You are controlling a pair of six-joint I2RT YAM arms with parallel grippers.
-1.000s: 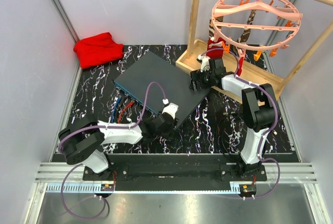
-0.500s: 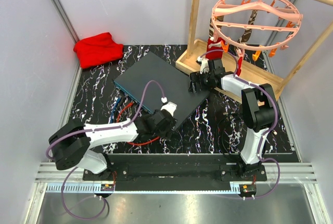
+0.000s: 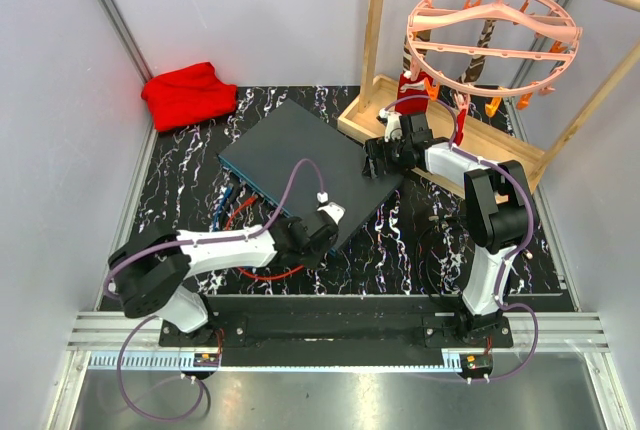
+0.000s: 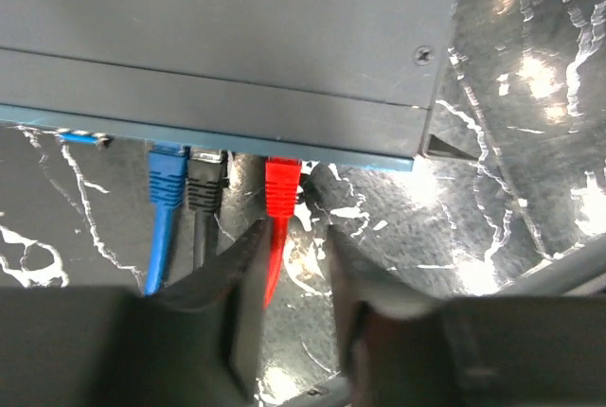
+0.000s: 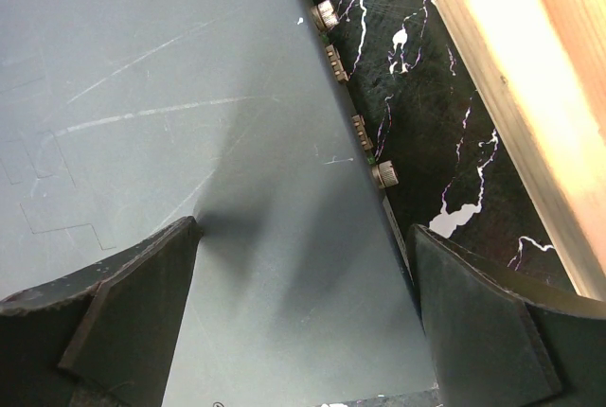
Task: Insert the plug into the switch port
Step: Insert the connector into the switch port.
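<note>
Straddling red cable (image 4: 272, 265), left pincer (image 4: 292, 232) mostly closed; whether it grips, cannot tell. Just ahead of its tips, plug (image 4: 281, 183) at front edge of switch (image 4: 237, 28). Over switch, right pincer (image 5: 303, 232) released, spread wide. Risk: snagged cable unseating plug on retreat.

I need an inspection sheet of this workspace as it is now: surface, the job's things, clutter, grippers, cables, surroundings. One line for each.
Surface: black marbled table.
Job's things: switch lies flat; red plug at its teal front edge, beside a black plug and a blue plug; how deep it sits cannot be told.
Clutter: red cloth, far left corner.
Grippers: left gripper jaws apart either side of the red cable, not clamped; right gripper wide open, one finger over the switch, the other beyond its rear edge.
Cables: purple cable loops above the switch.
Surroundings: wooden rack, pink hanger, grey walls.
</note>
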